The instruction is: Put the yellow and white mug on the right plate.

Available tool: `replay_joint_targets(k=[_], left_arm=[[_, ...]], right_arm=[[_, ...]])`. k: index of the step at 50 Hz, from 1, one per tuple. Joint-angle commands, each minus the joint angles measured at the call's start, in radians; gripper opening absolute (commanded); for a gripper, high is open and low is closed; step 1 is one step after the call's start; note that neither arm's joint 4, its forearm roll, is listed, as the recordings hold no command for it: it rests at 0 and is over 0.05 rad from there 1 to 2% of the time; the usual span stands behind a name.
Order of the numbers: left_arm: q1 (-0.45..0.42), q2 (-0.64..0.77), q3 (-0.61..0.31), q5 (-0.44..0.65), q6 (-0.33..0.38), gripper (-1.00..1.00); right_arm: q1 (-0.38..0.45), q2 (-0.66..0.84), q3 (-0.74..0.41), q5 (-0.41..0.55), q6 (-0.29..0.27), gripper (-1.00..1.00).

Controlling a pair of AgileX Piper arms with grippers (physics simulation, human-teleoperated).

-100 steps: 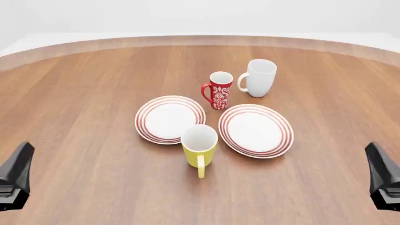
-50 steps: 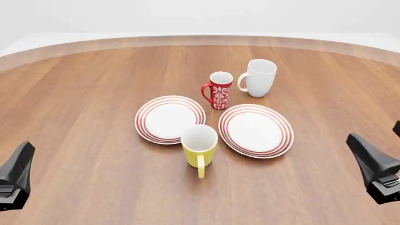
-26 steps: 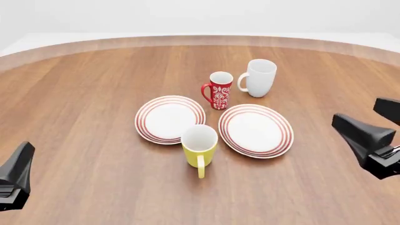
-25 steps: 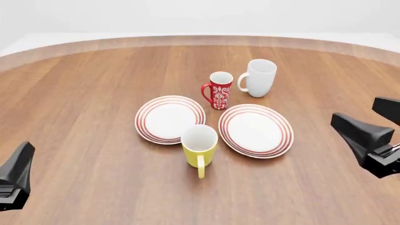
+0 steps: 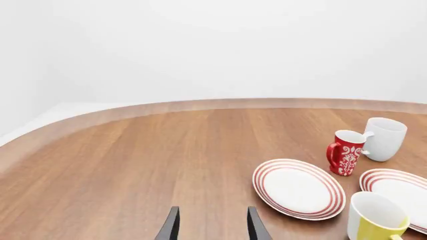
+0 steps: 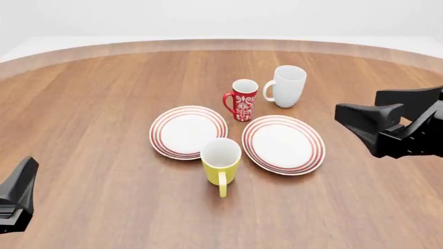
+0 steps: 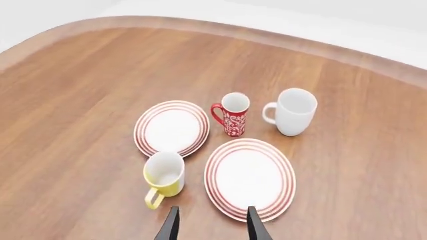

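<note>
The yellow and white mug stands upright on the table in front of and between the two plates, its handle toward me. It also shows in the right wrist view and the left wrist view. The right plate lies bare just to its right, and shows in the right wrist view. My right gripper is open and empty, in the air to the right of that plate. My left gripper is open and empty at the near left, far from the mug.
The left plate lies behind and left of the yellow mug. A red white-patterned mug and a bigger white mug stand behind the plates. The table's curved far edge runs across the back.
</note>
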Motion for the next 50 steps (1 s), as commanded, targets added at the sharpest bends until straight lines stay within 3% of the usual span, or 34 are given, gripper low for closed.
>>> replay_joint_targets(k=[1,7,8,10,24,29,31,49,50], left_arm=[[0.000,0.000,0.000,0.000,0.000,1.00],[0.000,0.000,0.000,0.000,0.000,1.00],[0.000,0.000,0.000,0.000,0.000,1.00],[0.000,0.000,0.000,0.000,0.000,1.00],[0.000,0.000,0.000,0.000,0.000,1.00],[0.000,0.000,0.000,0.000,0.000,1.00],[0.000,0.000,0.000,0.000,0.000,1.00],[0.000,0.000,0.000,0.000,0.000,1.00],[0.000,0.000,0.000,0.000,0.000,1.00]], right_arm=[[0.061,0.082,-0.082,0.032,0.070,1.00],[0.096,0.110,-0.106,0.039,0.107,1.00],[0.097,0.121,-0.108,0.043,0.153,1.00],[0.128,0.125,-0.118,0.039,0.135,1.00],[0.160,0.164,-0.115,0.015,0.204,1.00],[0.169,0.164,-0.129,0.014,0.207,1.00],[0.169,0.147,-0.131,0.004,0.175,1.00],[0.166,0.151,-0.128,0.004,0.172,1.00],[0.165,0.150,-0.127,0.000,0.200,1.00]])
